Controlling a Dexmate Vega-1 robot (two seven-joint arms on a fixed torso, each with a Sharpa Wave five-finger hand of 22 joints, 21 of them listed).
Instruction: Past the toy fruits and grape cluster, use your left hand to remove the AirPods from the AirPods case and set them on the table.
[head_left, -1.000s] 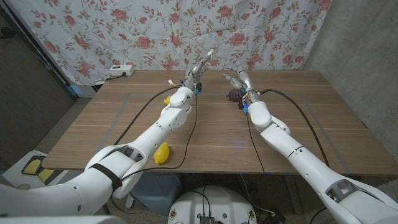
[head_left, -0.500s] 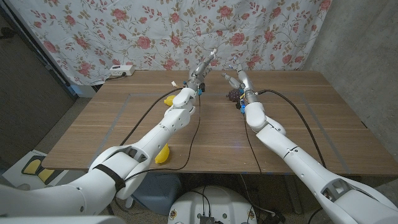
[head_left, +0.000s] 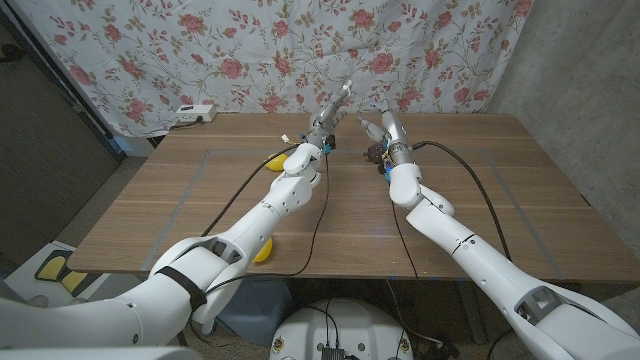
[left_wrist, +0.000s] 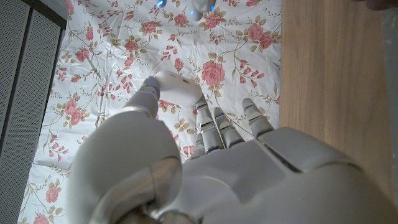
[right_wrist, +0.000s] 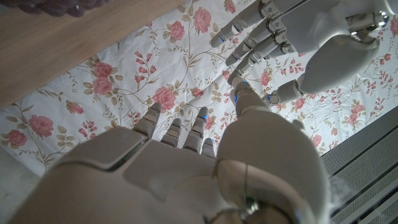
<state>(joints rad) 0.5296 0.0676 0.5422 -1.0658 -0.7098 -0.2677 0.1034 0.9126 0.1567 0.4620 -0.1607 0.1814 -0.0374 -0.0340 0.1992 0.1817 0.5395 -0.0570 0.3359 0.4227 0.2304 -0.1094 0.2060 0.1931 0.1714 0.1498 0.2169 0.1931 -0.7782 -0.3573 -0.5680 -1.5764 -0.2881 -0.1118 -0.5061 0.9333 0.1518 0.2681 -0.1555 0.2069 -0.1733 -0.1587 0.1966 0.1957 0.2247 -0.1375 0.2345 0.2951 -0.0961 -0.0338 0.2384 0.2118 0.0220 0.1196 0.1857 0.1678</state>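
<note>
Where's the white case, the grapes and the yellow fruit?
AirPods case (left_wrist: 177, 90), left wrist view: its rounded white side.
grape cluster (head_left: 373, 152), head view: its dark middle.
yellow toy fruit (head_left: 276, 160), head view: its visible end.

A wooden counter (head_left: 520, 190) with faint pale lines marked across its top carries the toy fruit. A yellow toy fruit (head_left: 276, 160) lies toward the far edge left of the middle, and a dark purple grape cluster (head_left: 372, 152) lies near the far edge around the middle. Another yellow toy fruit (head_left: 262, 251) sits at the near edge, left of the middle.
</note>
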